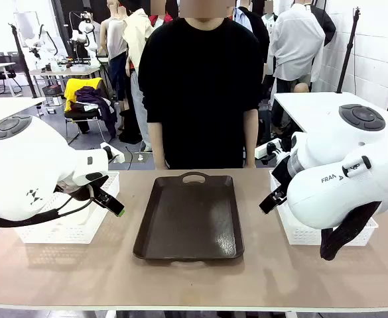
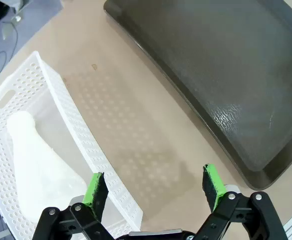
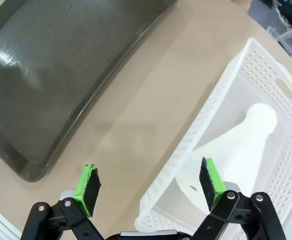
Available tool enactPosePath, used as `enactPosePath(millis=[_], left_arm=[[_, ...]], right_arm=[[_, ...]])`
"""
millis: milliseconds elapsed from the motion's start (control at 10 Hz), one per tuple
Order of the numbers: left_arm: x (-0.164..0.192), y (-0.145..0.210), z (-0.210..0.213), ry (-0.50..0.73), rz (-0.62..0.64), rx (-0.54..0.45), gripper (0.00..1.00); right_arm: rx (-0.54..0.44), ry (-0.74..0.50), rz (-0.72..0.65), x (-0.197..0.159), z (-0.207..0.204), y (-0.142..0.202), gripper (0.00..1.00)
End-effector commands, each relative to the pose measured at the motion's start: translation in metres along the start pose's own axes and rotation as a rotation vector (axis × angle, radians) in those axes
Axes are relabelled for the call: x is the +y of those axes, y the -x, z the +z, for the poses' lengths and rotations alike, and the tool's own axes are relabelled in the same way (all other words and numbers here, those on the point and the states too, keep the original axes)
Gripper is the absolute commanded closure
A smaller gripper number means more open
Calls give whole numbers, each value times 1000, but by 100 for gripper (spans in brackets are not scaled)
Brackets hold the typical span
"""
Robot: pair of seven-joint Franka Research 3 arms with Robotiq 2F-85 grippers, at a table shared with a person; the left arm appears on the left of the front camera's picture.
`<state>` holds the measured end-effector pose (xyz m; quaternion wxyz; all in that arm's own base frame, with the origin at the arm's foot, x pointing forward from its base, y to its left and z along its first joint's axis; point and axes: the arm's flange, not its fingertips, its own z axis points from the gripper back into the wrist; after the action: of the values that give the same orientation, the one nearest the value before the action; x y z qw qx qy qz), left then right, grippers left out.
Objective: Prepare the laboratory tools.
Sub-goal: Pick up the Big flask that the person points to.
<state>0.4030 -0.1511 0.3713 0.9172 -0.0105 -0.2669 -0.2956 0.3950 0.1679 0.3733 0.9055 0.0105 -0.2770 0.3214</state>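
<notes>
Green-padded left fingers [image 2: 96, 192] stood spread and empty over the wall of a white mesh basket [image 2: 61, 95], one frosted flask [image 2: 36, 160] lying inside just beyond them. Right fingers [image 3: 211, 181] gaped empty too, the other flask [image 3: 235, 145] lying in its own basket [image 3: 280, 85] just past them, brown tray [image 3: 51, 60] alongside.

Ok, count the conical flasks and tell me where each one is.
2. One conical flask lies on its side in the left mesh basket; the second flask lies likewise in the right mesh basket. Parts of both baskets are unseen, so more could hide.
</notes>
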Motion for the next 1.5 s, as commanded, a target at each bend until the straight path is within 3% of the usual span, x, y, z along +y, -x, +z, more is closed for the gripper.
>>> enactPosePath(millis=[0,1300,1400], left_arm=[[0,0,0,0,0,0,0],[0,0,0,0,0,0,0],[-1,0,0,0,-3,0,0]], right_arm=[[0,0,0,0,0,0,0],[0,1,2,0,0,0,0],[-13,-32,-44,-2,11,2,0]])
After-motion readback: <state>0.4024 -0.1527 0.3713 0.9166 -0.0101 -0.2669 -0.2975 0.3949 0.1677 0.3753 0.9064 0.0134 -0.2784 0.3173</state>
